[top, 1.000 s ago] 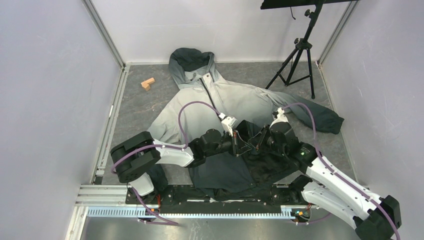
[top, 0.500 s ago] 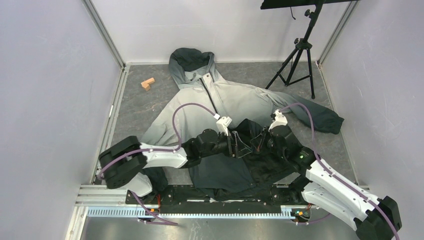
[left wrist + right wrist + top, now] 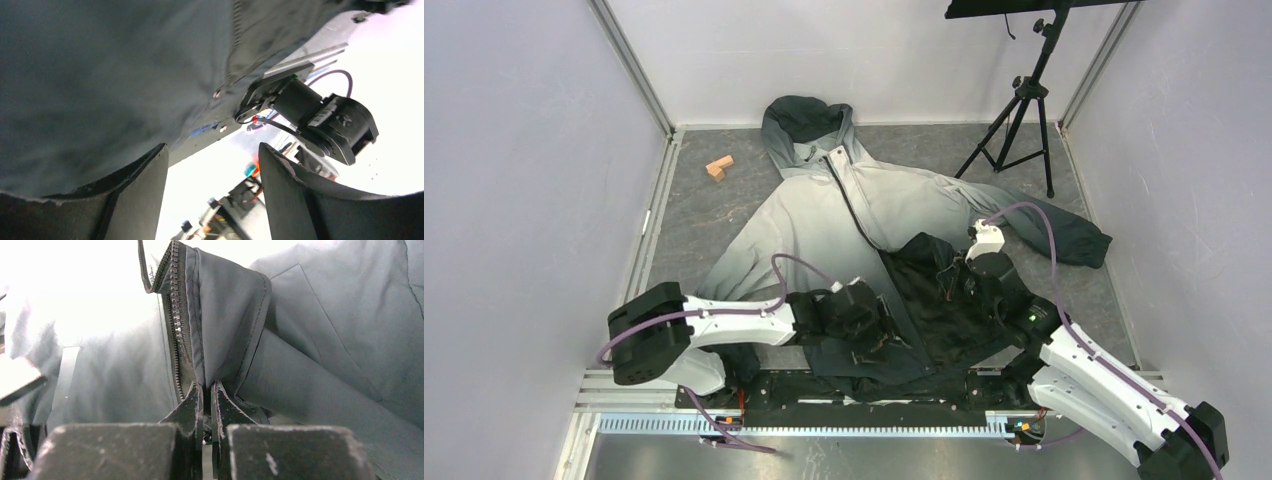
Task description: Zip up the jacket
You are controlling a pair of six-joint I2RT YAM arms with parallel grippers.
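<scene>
The jacket (image 3: 824, 225) lies spread on the table with its dark hood at the far end. Its zipper (image 3: 849, 195) is joined on the chest, and the lower front is open and rumpled. My left gripper (image 3: 886, 335) hovers low over the charcoal hem, open, with nothing between its fingers (image 3: 145, 185). In the left wrist view dark fabric and a line of zipper teeth (image 3: 233, 45) fill the upper left. My right gripper (image 3: 951, 283) is shut on a fold of the jacket's front edge (image 3: 215, 315), right beside the zipper teeth (image 3: 175, 300).
A small wooden block (image 3: 719, 167) lies at the far left of the table. A black tripod (image 3: 1019, 120) stands at the far right. The metal rail (image 3: 824, 415) carrying the arm bases runs along the near edge. Grey walls close in both sides.
My left gripper has opened, let go of the jacket's front edge and drawn back and down toward the hem. The right gripper has stayed shut on its fold, nearly in place.
</scene>
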